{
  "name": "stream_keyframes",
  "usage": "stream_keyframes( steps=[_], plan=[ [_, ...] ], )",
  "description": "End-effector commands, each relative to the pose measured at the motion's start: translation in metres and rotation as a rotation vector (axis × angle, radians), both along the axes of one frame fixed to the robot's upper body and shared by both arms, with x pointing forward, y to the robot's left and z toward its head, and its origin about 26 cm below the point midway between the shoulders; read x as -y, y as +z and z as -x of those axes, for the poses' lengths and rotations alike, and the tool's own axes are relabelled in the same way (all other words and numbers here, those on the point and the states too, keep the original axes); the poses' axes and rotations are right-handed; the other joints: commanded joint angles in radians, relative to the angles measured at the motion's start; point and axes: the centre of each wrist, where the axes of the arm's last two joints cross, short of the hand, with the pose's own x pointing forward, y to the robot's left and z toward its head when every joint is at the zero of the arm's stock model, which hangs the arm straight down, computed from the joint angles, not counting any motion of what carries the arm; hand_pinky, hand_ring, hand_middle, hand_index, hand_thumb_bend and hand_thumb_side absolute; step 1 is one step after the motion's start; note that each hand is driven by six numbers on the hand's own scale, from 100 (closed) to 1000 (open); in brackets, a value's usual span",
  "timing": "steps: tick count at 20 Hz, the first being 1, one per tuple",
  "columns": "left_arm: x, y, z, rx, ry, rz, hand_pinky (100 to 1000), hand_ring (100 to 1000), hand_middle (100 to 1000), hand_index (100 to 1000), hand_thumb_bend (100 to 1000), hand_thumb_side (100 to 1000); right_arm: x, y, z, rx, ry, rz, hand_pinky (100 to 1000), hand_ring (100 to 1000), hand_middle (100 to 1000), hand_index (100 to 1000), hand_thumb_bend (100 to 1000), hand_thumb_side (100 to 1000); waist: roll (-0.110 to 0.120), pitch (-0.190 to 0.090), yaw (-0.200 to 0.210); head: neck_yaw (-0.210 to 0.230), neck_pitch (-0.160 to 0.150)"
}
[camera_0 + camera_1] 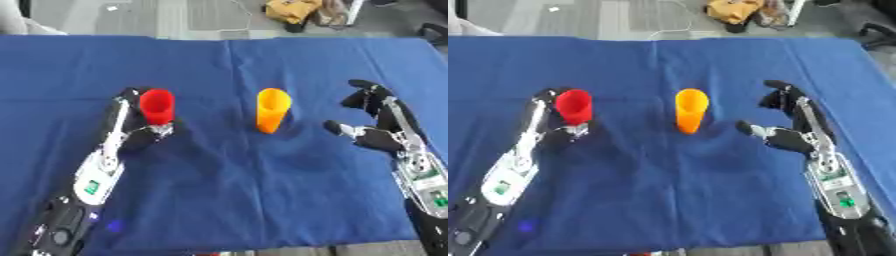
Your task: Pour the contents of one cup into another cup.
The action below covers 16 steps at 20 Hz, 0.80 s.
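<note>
Left robot hand (140,131) apparently wraps the red cup (157,106) for pouring; right robot hand (378,120) spread beside the orange cup (272,110).

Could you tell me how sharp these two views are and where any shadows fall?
Left eye view: soft throughout, the red cup and left robot hand blurred at the edges; right eye view: equally soft, a faint shadow on the blue cloth beside the orange cup.

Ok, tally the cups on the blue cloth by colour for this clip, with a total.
Red cup: 1
Orange cup: 1
Total: 2 cups
</note>
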Motion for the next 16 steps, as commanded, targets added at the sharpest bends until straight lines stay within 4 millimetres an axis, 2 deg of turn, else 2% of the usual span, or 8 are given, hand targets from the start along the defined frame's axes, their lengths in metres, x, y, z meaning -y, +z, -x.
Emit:
stream_keyframes(
  steps=[1, 5, 7, 11, 15, 16],
  plan=[
    [0.0046, 0.0047, -0.0037, 0.014, -0.009, 0.005, 605, 702, 713, 814, 806, 491, 0.0031, 0.0094, -0.0029, 0.026, 0.005, 0.011, 766, 661, 536, 843, 796, 294, -0.001, -0.009, -0.004, 0.004, -0.009],
    [0.0069, 0.0039, -0.0044, 0.01, -0.022, -0.002, 588, 684, 690, 806, 801, 491, 0.003, 0.0094, -0.0029, 0.025, 0.006, 0.011, 766, 661, 536, 843, 795, 295, -0.001, -0.009, -0.006, 0.004, -0.009],
    [0.0077, 0.0042, -0.0047, 0.012, -0.026, -0.002, 546, 644, 652, 791, 763, 479, 0.003, 0.0093, -0.003, 0.025, 0.006, 0.01, 766, 661, 536, 843, 788, 302, 0.001, -0.009, -0.007, 0.005, -0.009],
    [0.0081, 0.0057, -0.0048, 0.02, -0.031, 0.001, 494, 586, 595, 768, 651, 441, 0.0032, 0.0091, -0.0029, 0.024, 0.002, 0.01, 766, 661, 536, 843, 779, 314, 0.003, -0.01, -0.009, 0.005, -0.01],
    [0.0074, 0.0048, -0.0042, 0.02, -0.029, 0.004, 422, 524, 540, 743, 496, 382, 0.0034, 0.0091, -0.0028, 0.024, -0.001, 0.008, 766, 661, 536, 843, 772, 321, 0.005, -0.011, -0.01, 0.003, -0.01],
    [0.0073, 0.0043, -0.004, 0.019, -0.029, 0.005, 385, 499, 524, 736, 422, 351, 0.0035, 0.0091, -0.0028, 0.024, -0.001, 0.008, 766, 661, 536, 843, 772, 321, 0.005, -0.011, -0.01, 0.003, -0.01]
  ],
)
